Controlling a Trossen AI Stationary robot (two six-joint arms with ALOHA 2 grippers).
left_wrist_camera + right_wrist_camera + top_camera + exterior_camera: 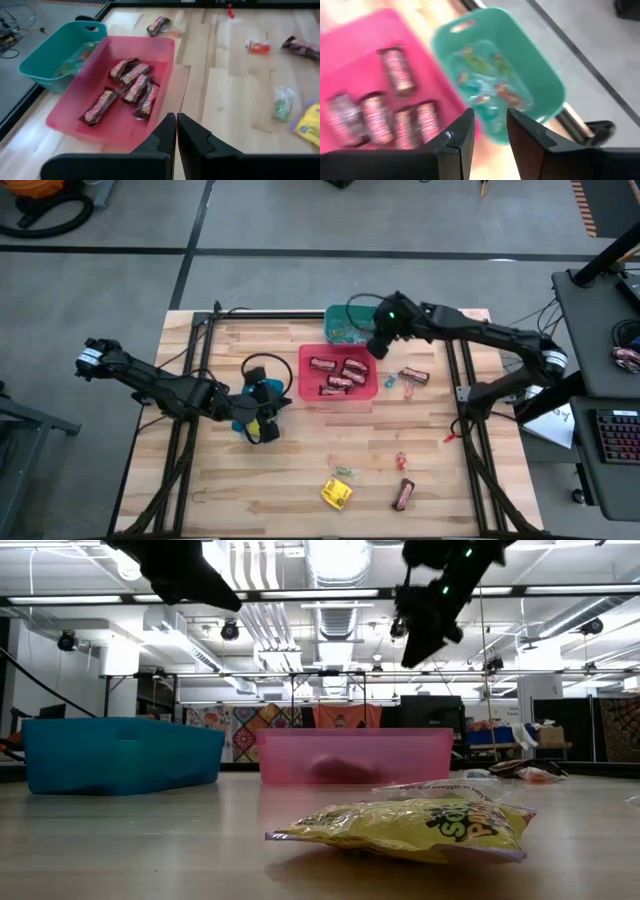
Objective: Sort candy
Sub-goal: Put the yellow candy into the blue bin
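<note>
A pale wooden table [300,480] carries the sorting, with a workshop floor around it; take the red bin [338,373] at its middle as the landmark. Nearest the front edge, well apart from the red bin, lie a yellow packet [336,493] and a brown bar [404,493], with a small green piece [345,471] and a small red piece [401,460] just behind them; all of these are unsorted. Beside the red bin the left gripper [268,420] waits over a blue bin [262,396], its jaws pressed together on nothing. Inside the red bin lie about five brown bars [131,87], so that kind is largely done; another bar [415,375] and some small pieces rest on the table close beside it. Just beyond the red bin the right gripper [488,132] hovers above the teal bin [540,80], jaws narrowly apart and apparently empty; small wrapped pieces [485,75] lie within, though blurred.
</note>
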